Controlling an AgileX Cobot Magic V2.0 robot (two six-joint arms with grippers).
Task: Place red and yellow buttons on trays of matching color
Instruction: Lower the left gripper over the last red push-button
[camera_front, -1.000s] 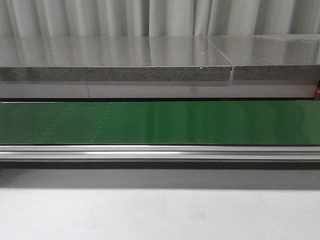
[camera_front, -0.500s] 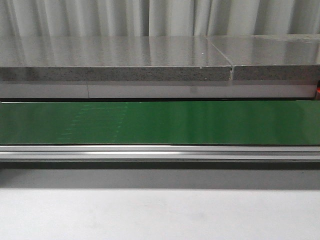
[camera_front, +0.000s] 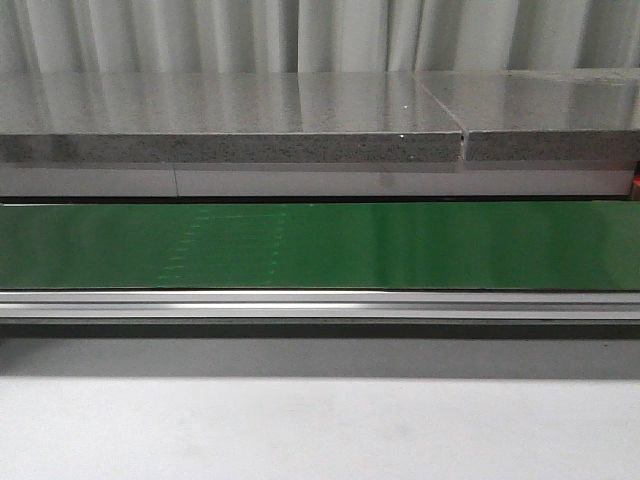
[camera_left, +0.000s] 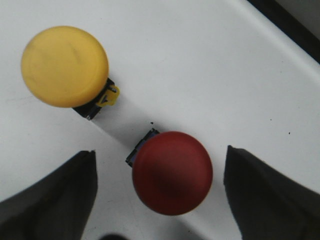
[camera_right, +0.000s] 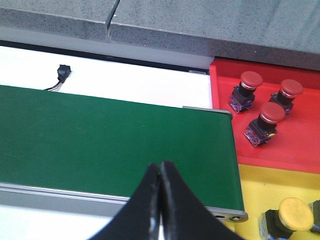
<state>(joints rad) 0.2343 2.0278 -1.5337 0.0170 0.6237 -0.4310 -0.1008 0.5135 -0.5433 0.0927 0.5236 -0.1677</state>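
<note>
Left gripper straddling the red button; right gripper idling, pinched together, over the belt.

Front view: the green conveyor belt (camera_front: 400, 245) is running bare below the grey stone ledge (camera_front: 230, 115), with no arm or button showing. Left wrist view: the left gripper (camera_left: 160, 192) is hanging with its fingers (camera_left: 55, 195) spread apart, and the red button (camera_left: 172, 172) is sitting between them on the white table (camera_left: 200, 65), nearer one finger than the other; the yellow button (camera_left: 65, 66) is lying just beyond, outside the gap. Right wrist view: the right gripper (camera_right: 160, 175) is holding nothing, its fingers pressed together, with the red tray (camera_right: 300, 140) already carrying three red buttons and the yellow tray (camera_right: 255, 192) beside it.
</note>
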